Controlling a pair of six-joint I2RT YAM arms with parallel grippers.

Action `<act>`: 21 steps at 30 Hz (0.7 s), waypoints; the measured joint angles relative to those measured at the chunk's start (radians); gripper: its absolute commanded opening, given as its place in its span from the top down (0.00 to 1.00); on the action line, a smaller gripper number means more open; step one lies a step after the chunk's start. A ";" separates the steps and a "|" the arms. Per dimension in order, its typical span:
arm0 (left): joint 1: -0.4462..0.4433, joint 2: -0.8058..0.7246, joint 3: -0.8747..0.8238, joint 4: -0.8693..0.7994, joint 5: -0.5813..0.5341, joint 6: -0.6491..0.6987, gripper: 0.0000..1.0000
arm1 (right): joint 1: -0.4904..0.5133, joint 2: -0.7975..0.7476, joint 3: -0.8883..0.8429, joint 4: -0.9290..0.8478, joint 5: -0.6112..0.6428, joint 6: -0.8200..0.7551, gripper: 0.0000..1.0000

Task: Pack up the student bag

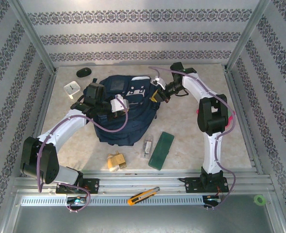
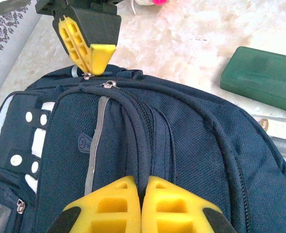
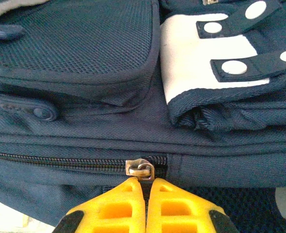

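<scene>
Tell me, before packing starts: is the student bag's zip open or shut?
Shut where visible: on the student bag, the zipper teeth are meshed beside the slider; no gap shows.

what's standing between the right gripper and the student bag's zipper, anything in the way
Nothing visible. The right gripper is at the student bag, its fingertips shut on the zipper pull with nothing between them. The left gripper is likewise clamped on a ridge of the bag's fabric.
</scene>
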 measured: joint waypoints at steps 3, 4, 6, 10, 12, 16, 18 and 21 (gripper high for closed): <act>0.000 0.000 0.000 0.003 0.001 0.000 1.00 | 0.000 -0.039 -0.053 0.037 -0.001 0.025 1.00; 0.000 0.000 -0.001 0.006 0.000 -0.001 1.00 | 0.001 -0.055 -0.074 0.053 0.000 0.034 1.00; 0.000 0.000 -0.004 0.023 -0.005 -0.012 1.00 | 0.005 -0.089 -0.122 0.070 -0.001 0.050 1.00; -0.002 0.000 -0.030 0.084 -0.023 -0.055 1.00 | 0.033 -0.172 -0.213 0.103 -0.008 0.075 1.00; -0.008 0.000 -0.037 0.103 -0.040 -0.069 1.00 | 0.054 -0.214 -0.255 0.124 -0.013 0.087 1.00; -0.023 0.000 -0.038 0.122 -0.071 -0.075 1.00 | 0.074 -0.265 -0.322 0.173 -0.014 0.125 0.82; -0.023 0.001 -0.038 0.122 -0.073 -0.074 1.00 | 0.063 -0.266 -0.333 0.199 -0.006 0.158 0.67; -0.023 0.000 -0.041 0.124 -0.069 -0.073 1.00 | 0.017 -0.255 -0.332 0.232 -0.009 0.194 0.59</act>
